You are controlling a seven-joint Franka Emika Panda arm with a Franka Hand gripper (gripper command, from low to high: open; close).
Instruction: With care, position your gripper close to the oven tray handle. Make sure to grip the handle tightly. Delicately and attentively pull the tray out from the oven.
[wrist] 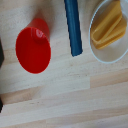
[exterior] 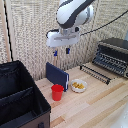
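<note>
**Ana:** The gripper (exterior: 61, 51) hangs high above the wooden table (exterior: 95, 107), under the bulky white arm (exterior: 74, 12). Its two short dark fingers (exterior: 68, 50) point down with a clear gap between them, and nothing sits in that gap. Parted and empty-handed.

**Ben:** And the oven (exterior: 114, 54) is well apart from it, over at the exterior view's right. Its door is folded down, and the tray (exterior: 98, 72) already juts out over the tabletop, parallel bars showing.

**Ana:** The oven tray handle (exterior: 94, 75) runs along that rack's front edge, a thin dark bar. No contact with the fingers; there's open air between them.

**Ben:** Directly below the hand stands the blue board (exterior: 57, 75), upright on the table. Just beside it, a red cup (exterior: 57, 92), and a white bowl (exterior: 78, 85) with yellow food inside.

**Ana:** The wrist view confirms that: looking straight down, it catches the red cup (wrist: 34, 46), the board's blue edge (wrist: 73, 26) and the bowl (wrist: 102, 52) on pale wood. The fingers themselves don't show there.

**Ben:** At the exterior view's left, a large black fabric box (exterior: 20, 97) sits open, with a divider across it.
</note>
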